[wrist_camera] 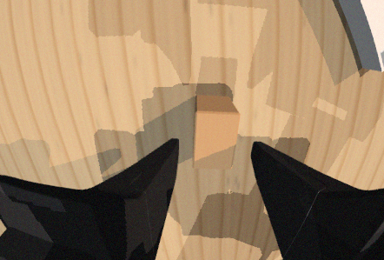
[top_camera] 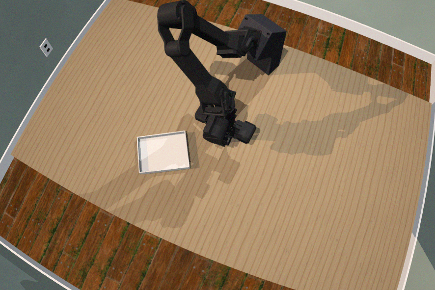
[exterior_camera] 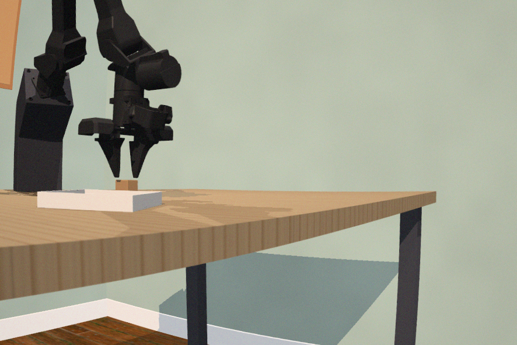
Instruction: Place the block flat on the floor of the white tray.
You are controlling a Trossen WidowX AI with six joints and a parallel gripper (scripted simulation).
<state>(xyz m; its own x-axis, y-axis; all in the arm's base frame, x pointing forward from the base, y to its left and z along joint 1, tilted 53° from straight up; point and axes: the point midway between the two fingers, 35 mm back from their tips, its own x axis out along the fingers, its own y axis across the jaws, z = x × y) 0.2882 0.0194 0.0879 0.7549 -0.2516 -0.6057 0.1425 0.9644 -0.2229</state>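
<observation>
We see the tray (top_camera: pixel 140 155) lying on the surface (top_camera: pixel 290 195), left of centre in the top view. It is white, shallow and rectangular, with a low rim all round. Its floor shows only light and shadow; nothing lies in it. In the exterior view the tray (exterior_camera: pixel 99 200) sits low at the left of the frame, and in the wrist view only one corner of it (wrist_camera: pixel 347 6) shows, at the upper right.

The block (wrist_camera: pixel 216 128) is not in the tray. It rests on the surface, near the centre of the wrist view, a small tan cube lying in the arm's shadow. In the exterior view the block (exterior_camera: pixel 126 184) shows just behind the tray's far edge, right of its middle. From the top we cannot see the block, because the arm covers that spot.

The gripper (exterior_camera: pixel 125 172) hangs point-down over the block in the exterior view, with its tips just above the block's top. In the wrist view the gripper (wrist_camera: pixel 214 148) frames the block, and the two black fingers stand on either side of it. The fingers are about half open and hold nothing. A gap shows between each finger and the block. In the top view the gripper (top_camera: pixel 221 133) sits just right of the tray.
</observation>
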